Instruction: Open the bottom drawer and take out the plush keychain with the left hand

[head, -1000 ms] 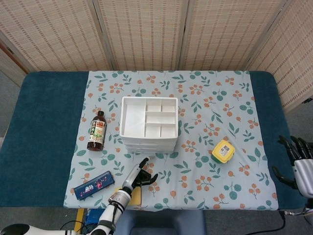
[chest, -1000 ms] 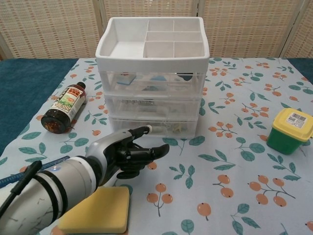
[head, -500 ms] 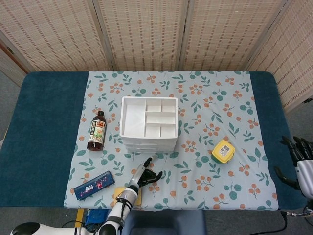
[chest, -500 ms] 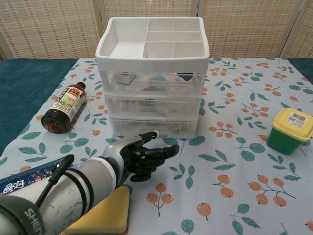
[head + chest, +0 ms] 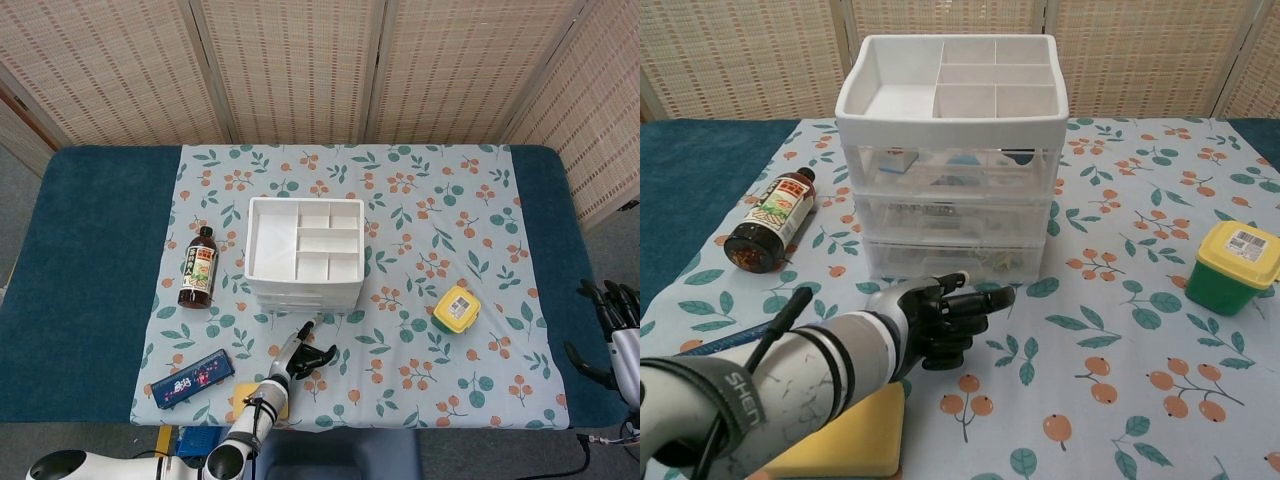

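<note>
A white drawer unit with three clear drawers stands mid-table, also seen from above. Its bottom drawer is closed; something small and pale shows faintly through its front, too unclear to name. My left hand hovers just in front of that drawer with its fingers extended toward it and holding nothing; the head view shows the left hand below the unit. My right hand hangs off the table's right edge, fingers apart, empty.
A dark sauce bottle lies left of the drawers. A yellow-lidded green box sits to the right. A yellow sponge lies under my left forearm, and a blue pencil case lies at the front left.
My left hand has crept forward and rightward toward the bottom drawer's front. My right hand has stayed about where it was at the table's right edge.
</note>
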Robot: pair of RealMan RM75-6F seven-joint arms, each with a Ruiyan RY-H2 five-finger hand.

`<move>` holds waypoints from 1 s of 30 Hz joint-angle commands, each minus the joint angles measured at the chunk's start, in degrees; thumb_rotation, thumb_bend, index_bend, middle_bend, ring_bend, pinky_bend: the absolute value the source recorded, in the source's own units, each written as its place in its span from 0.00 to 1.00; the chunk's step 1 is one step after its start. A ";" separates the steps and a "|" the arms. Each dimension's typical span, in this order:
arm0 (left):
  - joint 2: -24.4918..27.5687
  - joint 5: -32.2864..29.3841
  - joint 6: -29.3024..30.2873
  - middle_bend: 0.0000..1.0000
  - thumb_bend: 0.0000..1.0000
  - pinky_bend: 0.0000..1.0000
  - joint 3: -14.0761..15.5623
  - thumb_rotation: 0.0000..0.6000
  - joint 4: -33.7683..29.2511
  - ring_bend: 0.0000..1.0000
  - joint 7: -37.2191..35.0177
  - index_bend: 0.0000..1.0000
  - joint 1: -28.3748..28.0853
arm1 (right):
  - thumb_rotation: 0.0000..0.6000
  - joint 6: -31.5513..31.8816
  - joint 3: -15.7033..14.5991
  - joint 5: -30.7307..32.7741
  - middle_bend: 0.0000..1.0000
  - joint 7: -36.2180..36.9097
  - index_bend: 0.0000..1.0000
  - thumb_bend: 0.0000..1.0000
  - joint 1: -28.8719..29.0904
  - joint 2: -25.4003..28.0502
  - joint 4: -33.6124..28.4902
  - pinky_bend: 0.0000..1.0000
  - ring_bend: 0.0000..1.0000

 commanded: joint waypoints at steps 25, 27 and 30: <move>-6.49 -3.26 6.10 0.97 0.36 1.00 -5.11 1.00 3.11 1.00 -2.49 0.05 0.58 | 1.00 0.64 0.12 0.03 0.19 -0.01 0.01 0.35 -0.59 -0.03 0.02 0.05 0.10; -6.94 -3.54 6.24 0.97 0.36 1.00 -5.80 1.00 3.30 1.00 -2.76 0.05 0.69 | 1.00 0.61 0.12 0.11 0.19 0.01 0.01 0.35 -0.63 -0.01 0.03 0.05 0.10; -7.39 -3.27 6.65 0.97 0.37 1.00 -6.41 1.00 3.65 1.00 -2.81 0.05 0.77 | 1.00 0.67 0.14 0.12 0.19 0.02 0.01 0.35 -0.68 0.01 -0.01 0.05 0.10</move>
